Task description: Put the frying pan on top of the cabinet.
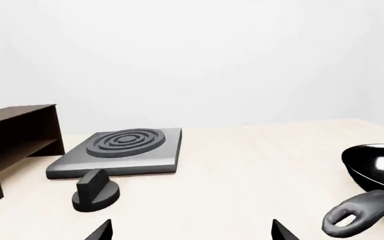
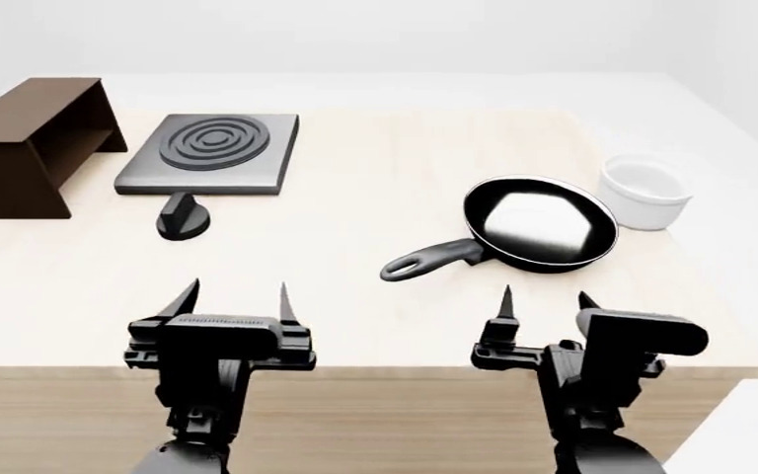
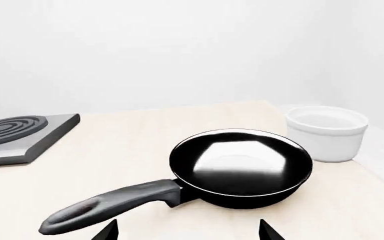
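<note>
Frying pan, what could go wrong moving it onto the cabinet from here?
The frying pan lies far across the table from the cabinet, a long carry. Gripped by its handle, it may tilt or slip. The hotplate and black knob lie in between; a low pass could hit them.

frying pan [image 2: 540, 224] glossy black | cabinet [image 2: 31, 138] dark wood | table [image 2: 352, 276] pale matt wood

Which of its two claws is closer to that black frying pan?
The right gripper, just in front of the frying pan, near its handle. The left gripper sits farther off, nearer the knob.
</note>
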Robot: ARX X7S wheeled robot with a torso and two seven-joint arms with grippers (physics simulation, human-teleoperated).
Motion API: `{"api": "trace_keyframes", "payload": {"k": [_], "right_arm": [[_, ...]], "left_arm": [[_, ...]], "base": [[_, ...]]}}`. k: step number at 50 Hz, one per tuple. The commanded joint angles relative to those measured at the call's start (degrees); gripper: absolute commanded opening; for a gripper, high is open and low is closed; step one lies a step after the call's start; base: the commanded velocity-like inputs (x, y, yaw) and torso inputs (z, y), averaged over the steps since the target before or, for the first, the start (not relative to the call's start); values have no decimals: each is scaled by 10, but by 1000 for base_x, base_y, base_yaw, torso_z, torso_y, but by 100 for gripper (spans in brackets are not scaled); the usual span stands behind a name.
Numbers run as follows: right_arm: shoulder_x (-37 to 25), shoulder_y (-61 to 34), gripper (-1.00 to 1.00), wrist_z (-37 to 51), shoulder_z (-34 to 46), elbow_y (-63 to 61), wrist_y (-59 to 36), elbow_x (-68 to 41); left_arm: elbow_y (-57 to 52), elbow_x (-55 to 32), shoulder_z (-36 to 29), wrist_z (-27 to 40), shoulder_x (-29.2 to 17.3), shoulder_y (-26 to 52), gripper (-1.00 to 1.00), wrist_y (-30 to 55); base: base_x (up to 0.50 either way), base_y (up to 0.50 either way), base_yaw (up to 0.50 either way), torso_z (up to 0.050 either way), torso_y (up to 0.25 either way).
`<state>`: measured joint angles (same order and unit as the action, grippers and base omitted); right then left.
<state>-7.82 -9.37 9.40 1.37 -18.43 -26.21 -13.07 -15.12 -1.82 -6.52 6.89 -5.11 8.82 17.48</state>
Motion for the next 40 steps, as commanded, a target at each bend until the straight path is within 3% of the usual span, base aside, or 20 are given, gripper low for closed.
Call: {"api": "trace_keyframes", "payload": {"k": [1,2,8,40], "right_arm": [[-41,-94,100,64,-23,-176,-192,-25],[-42,-70,100,57,-20,-160,-154,-17],[-56,-73,100,79,5,-170,-142,22],[-68,-72,100,87,1,-191,-139,15]], "left_arm": [[-149,-37,42,17,21,123,100,235],[-133,-30,31,18,16,124,100,235],[-136,-37,27,16,7,116,100,217],[-115,-55,5,32,-15,121,100,200]], "base": [[500,0,0,0,0],[500,0,0,0,0],[500,0,0,0,0],[500,0,0,0,0]]}}
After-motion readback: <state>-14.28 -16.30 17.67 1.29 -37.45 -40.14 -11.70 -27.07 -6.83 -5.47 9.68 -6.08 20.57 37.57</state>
